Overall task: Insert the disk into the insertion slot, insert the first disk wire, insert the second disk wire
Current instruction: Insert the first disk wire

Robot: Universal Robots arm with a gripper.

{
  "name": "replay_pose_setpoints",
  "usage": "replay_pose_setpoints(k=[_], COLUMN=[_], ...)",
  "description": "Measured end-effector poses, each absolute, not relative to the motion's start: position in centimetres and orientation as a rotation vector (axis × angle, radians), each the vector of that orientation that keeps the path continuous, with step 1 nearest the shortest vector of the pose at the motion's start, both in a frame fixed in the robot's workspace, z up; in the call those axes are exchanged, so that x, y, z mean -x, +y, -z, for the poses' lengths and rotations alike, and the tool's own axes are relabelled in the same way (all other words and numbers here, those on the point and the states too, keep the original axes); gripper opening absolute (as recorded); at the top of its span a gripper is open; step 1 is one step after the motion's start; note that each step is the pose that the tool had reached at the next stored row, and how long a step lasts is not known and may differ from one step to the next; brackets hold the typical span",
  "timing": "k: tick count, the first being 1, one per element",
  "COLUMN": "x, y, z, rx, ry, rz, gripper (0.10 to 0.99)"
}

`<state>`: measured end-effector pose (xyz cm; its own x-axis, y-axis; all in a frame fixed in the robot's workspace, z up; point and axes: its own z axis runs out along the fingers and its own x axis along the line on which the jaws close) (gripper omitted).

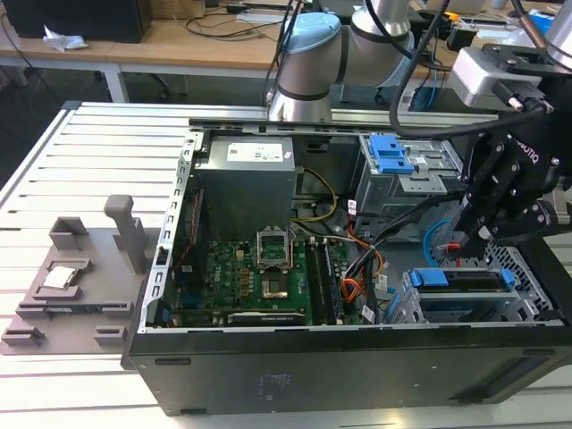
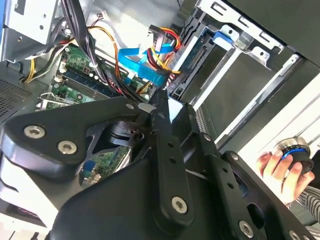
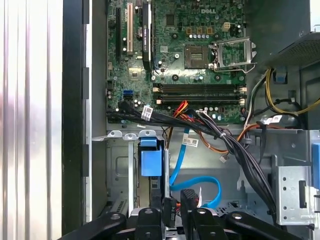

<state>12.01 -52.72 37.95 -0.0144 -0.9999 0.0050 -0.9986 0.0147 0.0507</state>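
The disk (image 1: pixel 460 280), framed by its blue carrier, sits inside the insertion slot (image 1: pixel 529 273), a silver perforated cage at the case's front on the exterior view's right. In the first wrist view the carrier's blue tab (image 3: pixel 151 161) shows in the cage (image 3: pixel 120 167). My gripper (image 1: pixel 465 237) hangs just above the disk's rear end. Its fingers (image 3: pixel 170 209) are still part open at a small dark plug (image 3: pixel 189 197) of the first disk wire, whose thin red cable (image 1: pixel 453 246) shows beside the tips. The second disk wire cannot be told apart among the cables.
A light blue looped cable (image 3: pixel 197 182) lies beside the gripper. Black, orange and yellow cable bundles (image 3: pixel 220 137) cross above the cage. The grey bay with the blue latch (image 1: pixel 391 154) stands behind. A hand (image 2: pixel 277 165) holds a round device outside the case. A grey fixture (image 1: pixel 76 277) sits on the table.
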Motion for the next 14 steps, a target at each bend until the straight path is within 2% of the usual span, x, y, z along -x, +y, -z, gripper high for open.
replay_pose_setpoints(k=[14], x=[-13.5], y=[-52.7], z=[-36.1], rx=[-2.135], ry=[-2.232], rz=[0.081], gripper=[0.302])
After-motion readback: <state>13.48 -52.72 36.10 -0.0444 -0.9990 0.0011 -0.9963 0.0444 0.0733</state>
